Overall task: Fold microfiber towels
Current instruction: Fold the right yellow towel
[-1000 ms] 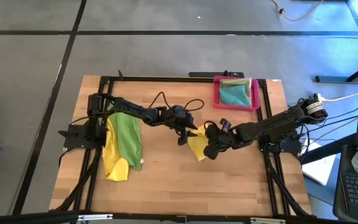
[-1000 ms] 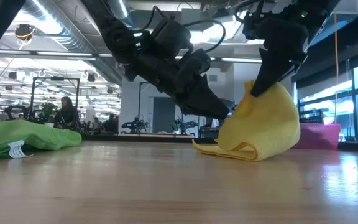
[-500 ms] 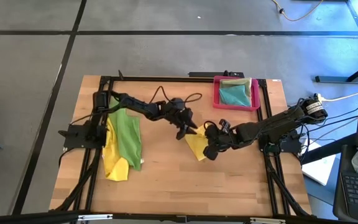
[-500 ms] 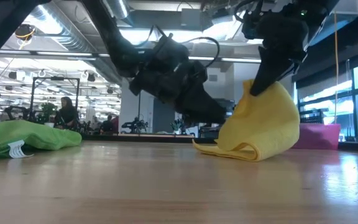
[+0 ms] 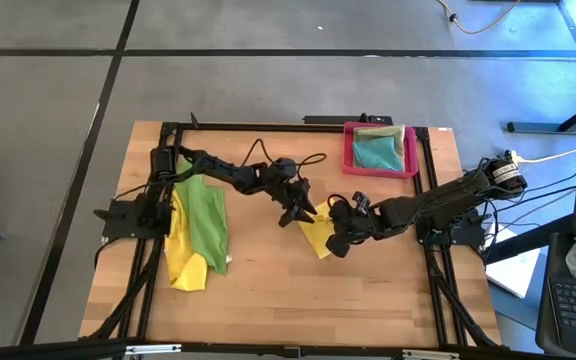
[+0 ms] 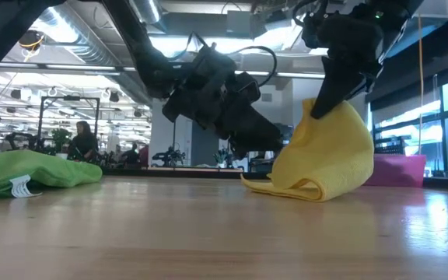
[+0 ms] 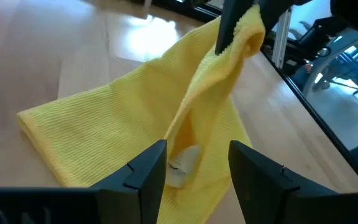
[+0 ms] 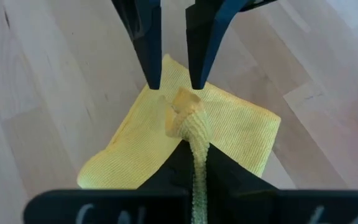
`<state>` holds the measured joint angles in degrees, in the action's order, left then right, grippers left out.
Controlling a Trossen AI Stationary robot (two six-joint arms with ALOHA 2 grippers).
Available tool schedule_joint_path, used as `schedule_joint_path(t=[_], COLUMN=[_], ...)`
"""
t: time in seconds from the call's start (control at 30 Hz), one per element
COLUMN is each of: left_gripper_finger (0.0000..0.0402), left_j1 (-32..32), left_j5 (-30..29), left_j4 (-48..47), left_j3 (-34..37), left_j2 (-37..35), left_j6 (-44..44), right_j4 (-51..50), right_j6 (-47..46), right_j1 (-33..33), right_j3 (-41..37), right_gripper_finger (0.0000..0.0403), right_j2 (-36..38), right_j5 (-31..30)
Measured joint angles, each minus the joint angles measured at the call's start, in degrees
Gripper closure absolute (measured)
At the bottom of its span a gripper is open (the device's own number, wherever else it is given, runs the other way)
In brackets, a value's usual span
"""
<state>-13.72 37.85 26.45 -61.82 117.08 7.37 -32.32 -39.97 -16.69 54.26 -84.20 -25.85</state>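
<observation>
Two arms meet near the middle of the bench (image 5: 268, 290) in the high view: the left tool (image 5: 296, 212) sits just beside the far edge of a small yellow towel (image 5: 317, 236), and the right tool (image 5: 340, 234) is on that towel's right side. A bright green towel (image 5: 203, 220) lies spread over another yellow towel (image 5: 186, 268) at the bench's left, and a pink-red tray (image 5: 351, 150) at the far right corner holds a teal towel (image 5: 376, 153) on a pale olive one (image 5: 389, 133). In the low view the right tool (image 6: 323, 107) pinches the yellow towel (image 6: 325, 159) at its peak, lifting it into a hump whose lower fold lies on the bench (image 6: 208, 233); the left tool (image 6: 274, 144) points mostly sideways just beside it, and the green towel (image 6: 37, 171) lies at the far left. In the left wrist view that tool (image 7: 197, 163) is released, fingers (image 7: 145, 171) apart just over the yellow towel (image 7: 123, 118). In the right wrist view the right tool (image 8: 193, 134) is clenched on a bunched ridge of the yellow towel (image 8: 229, 134), with the left tool (image 8: 171, 74) spread just beyond it.
</observation>
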Motion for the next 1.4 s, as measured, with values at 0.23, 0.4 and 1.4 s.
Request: schedule_joint_path(t=[0.23, 0.4, 1.4], left_gripper_finger=[0.0236, 0.0236, 0.0237], left_j1=[1.1, 1.9, 9.4], left_j5=[-6.8, -8.5, -16.8], left_j4=[-2.3, -2.4, -3.6], left_j3=[0.0, 0.0, 0.0], left_j2=[0.0, 0.0, 0.0], left_j6=[-1.9, -1.8, 0.0], right_j4=[1.0, 2.2, 2.0], right_j6=[-0.1, -0.1, 0.0], right_j1=[0.0, 0.0, 0.1], right_j3=[0.0, 0.0, 0.0], right_gripper_finger=[0.0388, 0.0388, 0.0389], right_j2=[0.0, 0.0, 0.0], right_j5=[-0.6, -0.6, -1.9])
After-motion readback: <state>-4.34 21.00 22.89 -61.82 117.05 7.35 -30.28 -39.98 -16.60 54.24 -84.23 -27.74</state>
